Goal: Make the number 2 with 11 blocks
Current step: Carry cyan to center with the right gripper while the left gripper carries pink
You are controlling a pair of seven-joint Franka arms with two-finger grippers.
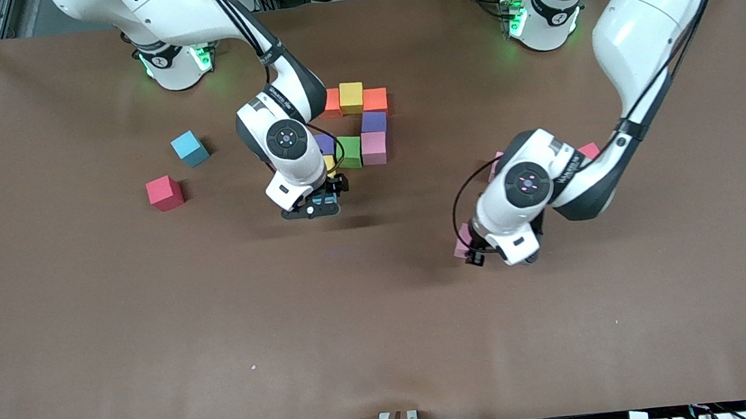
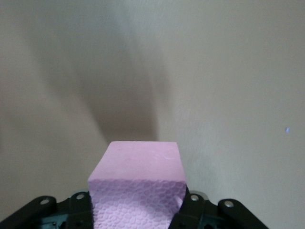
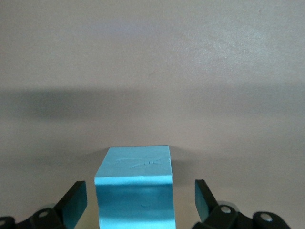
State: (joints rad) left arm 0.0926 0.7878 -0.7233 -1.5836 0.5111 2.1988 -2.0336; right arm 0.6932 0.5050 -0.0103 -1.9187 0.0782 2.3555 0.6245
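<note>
My right gripper (image 1: 319,204) (image 3: 138,195) is open and straddles a light blue cube (image 3: 133,171) that stands on the table, with a gap on each side. This spot is just nearer the front camera than a cluster of cubes: orange (image 1: 332,102), yellow (image 1: 351,96), orange (image 1: 375,99), purple (image 1: 373,121), pink (image 1: 374,148), green (image 1: 349,151), purple (image 1: 324,144) and a mostly hidden yellow (image 1: 330,164). My left gripper (image 1: 471,249) (image 2: 138,210) is shut on a pink cube (image 1: 462,242) (image 2: 138,167) low over bare table toward the left arm's end.
A second blue cube (image 1: 190,148) and a red cube (image 1: 165,192) lie toward the right arm's end. A pink cube (image 1: 495,160) and a reddish one (image 1: 590,149) peek out from under the left arm. The table is brown (image 1: 221,333).
</note>
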